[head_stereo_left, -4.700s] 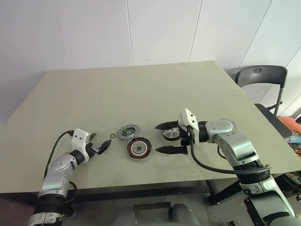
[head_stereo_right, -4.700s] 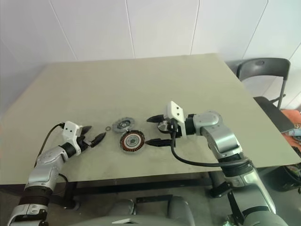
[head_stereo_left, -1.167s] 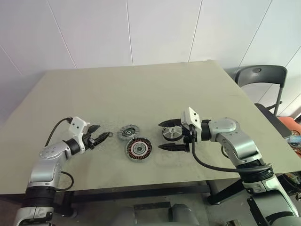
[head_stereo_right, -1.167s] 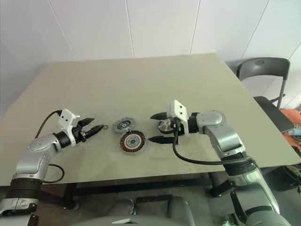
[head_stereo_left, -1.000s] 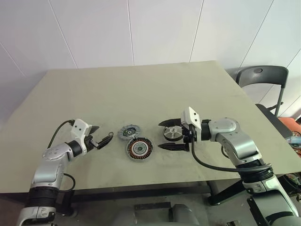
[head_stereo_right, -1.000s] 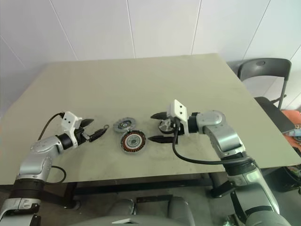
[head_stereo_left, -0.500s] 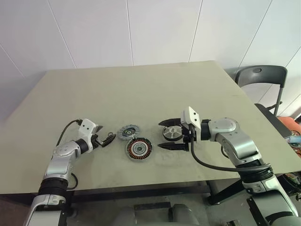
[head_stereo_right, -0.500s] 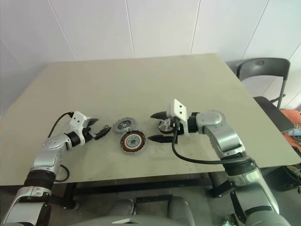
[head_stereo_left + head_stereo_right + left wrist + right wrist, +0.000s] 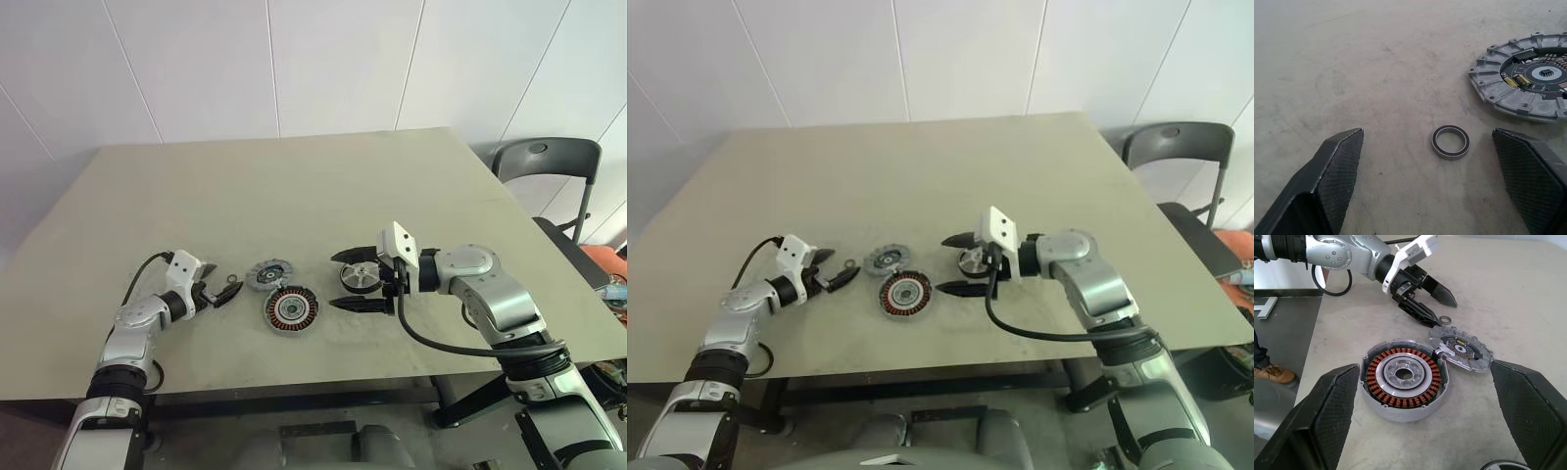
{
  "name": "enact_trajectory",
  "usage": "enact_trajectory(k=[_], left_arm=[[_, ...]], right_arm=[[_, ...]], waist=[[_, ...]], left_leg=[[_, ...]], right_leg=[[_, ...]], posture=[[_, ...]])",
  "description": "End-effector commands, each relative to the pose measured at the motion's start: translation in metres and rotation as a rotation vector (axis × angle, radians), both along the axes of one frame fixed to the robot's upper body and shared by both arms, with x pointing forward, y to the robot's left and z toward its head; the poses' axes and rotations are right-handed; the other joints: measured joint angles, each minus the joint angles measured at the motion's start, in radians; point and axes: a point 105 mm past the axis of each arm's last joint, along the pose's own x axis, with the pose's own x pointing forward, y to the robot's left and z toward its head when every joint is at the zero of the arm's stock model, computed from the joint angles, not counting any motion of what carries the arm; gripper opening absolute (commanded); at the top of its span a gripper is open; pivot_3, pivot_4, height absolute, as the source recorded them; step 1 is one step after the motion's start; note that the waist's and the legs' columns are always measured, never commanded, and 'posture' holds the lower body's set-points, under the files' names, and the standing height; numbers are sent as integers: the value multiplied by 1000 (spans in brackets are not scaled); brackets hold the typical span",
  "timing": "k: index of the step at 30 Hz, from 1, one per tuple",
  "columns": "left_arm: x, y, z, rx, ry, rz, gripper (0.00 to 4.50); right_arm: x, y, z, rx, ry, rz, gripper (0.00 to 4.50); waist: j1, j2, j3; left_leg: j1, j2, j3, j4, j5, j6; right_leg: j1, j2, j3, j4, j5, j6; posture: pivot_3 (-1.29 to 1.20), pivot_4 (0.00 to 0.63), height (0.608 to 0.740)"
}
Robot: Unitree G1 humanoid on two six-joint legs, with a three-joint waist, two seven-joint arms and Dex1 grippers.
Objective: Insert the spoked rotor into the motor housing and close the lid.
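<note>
Black left gripper [image 9: 217,291] now nearer our small washer [image 9: 1450,142], fingers spread either side, lid [image 9: 268,274] at its three o'clock, motor housing [image 9: 289,309] beside, spoked rotor [image 9: 359,276] between unmoved, wide right gripper [image 9: 350,280].

motor housing [image 9: 289,309]: round flat metal disc, ring of copper-brown windings around a silvery centre bearing; lies flat, open face up, on the bench [image 9: 294,196] near its front edge, about mid-width.

lid [image 9: 267,273]: grey round cover with notched rim, inner face up; flat, just behind the housing, slightly to its left.

spoked rotor [image 9: 359,277]: black wheel-like ring with silver spokes and hub; to the housing's right, apart from it.
</note>
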Motion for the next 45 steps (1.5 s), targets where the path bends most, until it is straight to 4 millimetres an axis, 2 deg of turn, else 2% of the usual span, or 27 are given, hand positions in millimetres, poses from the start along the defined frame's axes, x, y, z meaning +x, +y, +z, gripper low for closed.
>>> enact_trajectory(k=[1, 9, 18, 22, 24, 30, 36, 42, 45], left_arm=[[5, 5, 6, 13, -21, 13, 3216], [6, 3, 4, -3, -15, 8, 686], [3, 1, 6, -2, -24, -7, 679], [-3, 2, 28, -1, -75, -71, 679], [-12, 6, 46, 0, -95, -132, 679], [-38, 7, 82, 26, -80, -279, 679], [-42, -21, 98, 12, -51, -422, 679], [-31, -63, 105, 13, -64, -569, 679], [-25, -77, 102, 43, -61, -620, 679]], right_arm=[[-1, 3, 13, 20, -51, 16, 4500], [-1, 2, 14, 21, -52, 16, 4500], [0, 3, 14, 22, -55, 20, 4500], [-1, 3, 13, 17, -58, 19, 4500], [-1, 2, 13, 15, -56, 17, 4500], [-1, 2, 12, 12, -52, 19, 4500], [0, 2, 12, 10, -51, 27, 4500], [2, -5, 12, 0, -55, 10, 4500], [3, -7, 12, -1, -57, 4, 4500]], waist=[[0, 0, 0], [-2, 0, 0], [-1, 0, 0], [-3, 0, 0], [-4, 0, 0], [-3, 0, 0], [-2, 0, 0], [-2, 0, 0], [-5, 0, 0]], left_leg=[[0, 0, 0, 0, 0, 0], [1, 0, 0, 1, 0, 0], [1, 0, 0, 0, 0, 0], [0, 0, 0, 0, 0, 0], [-1, 0, 0, 0, 0, 0], [-2, 0, 0, -1, 0, 0], [-2, 0, 0, 0, 0, 0], [-2, 0, 0, 0, 0, 0], [-2, 0, 0, -1, 0, 0]], right_leg=[[0, 0, 0, 0, 0, 0], [0, 0, 0, 2, 0, 0], [0, 0, 0, 1, 0, 0], [-1, 0, 0, 1, 0, 0], [-2, 0, 0, 1, 0, 0], [-2, 0, 0, 1, -2, -4], [-2, 0, 0, 0, -2, -4], [-1, 0, 0, 0, -2, -4], [-1, 0, 0, 0, 0, 0]], posture=[[0, 0, 740], [0, 0, 740], [0, 0, 740], [0, 0, 740], [0, 0, 740], [0, 0, 740], [0, 0, 740], [0, 0, 740], [0, 0, 740]])
